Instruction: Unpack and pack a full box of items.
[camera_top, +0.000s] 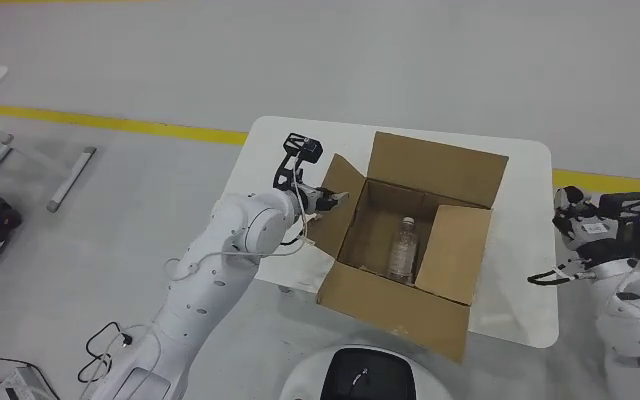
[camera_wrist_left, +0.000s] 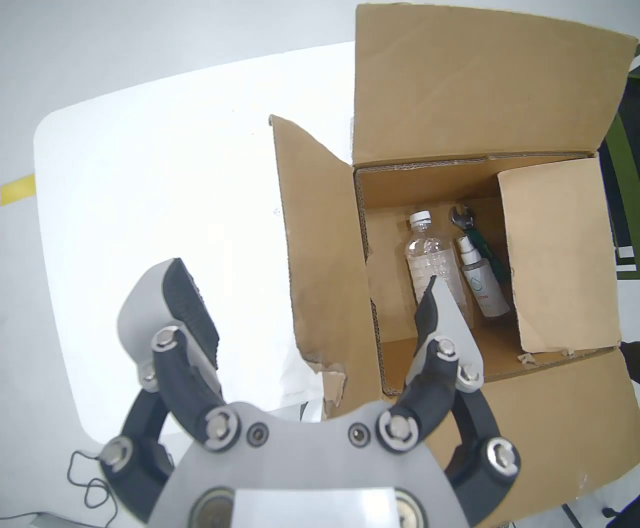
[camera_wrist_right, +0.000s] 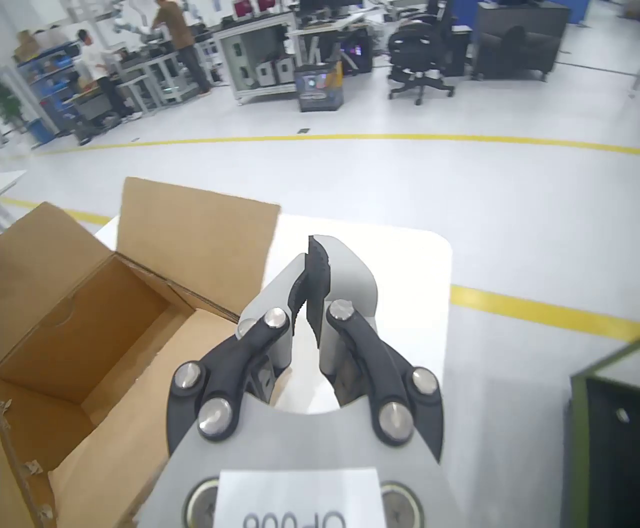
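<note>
Just beyond the spread left tool (camera_wrist_left: 305, 280) stands the open box (camera_wrist_left: 480, 90); right tool (camera_wrist_right: 312, 265) is pressed together.

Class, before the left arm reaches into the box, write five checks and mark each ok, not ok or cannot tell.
1. The left hand is open: ok.
2. The right hand is off the opening: ok, shut beside the box.
3. Flaps clear: not ok, one side flap leans inward.
4. The bottle shows on the box floor: ok.
5. The spray bottle is free of the wrench: cannot tell.
</note>
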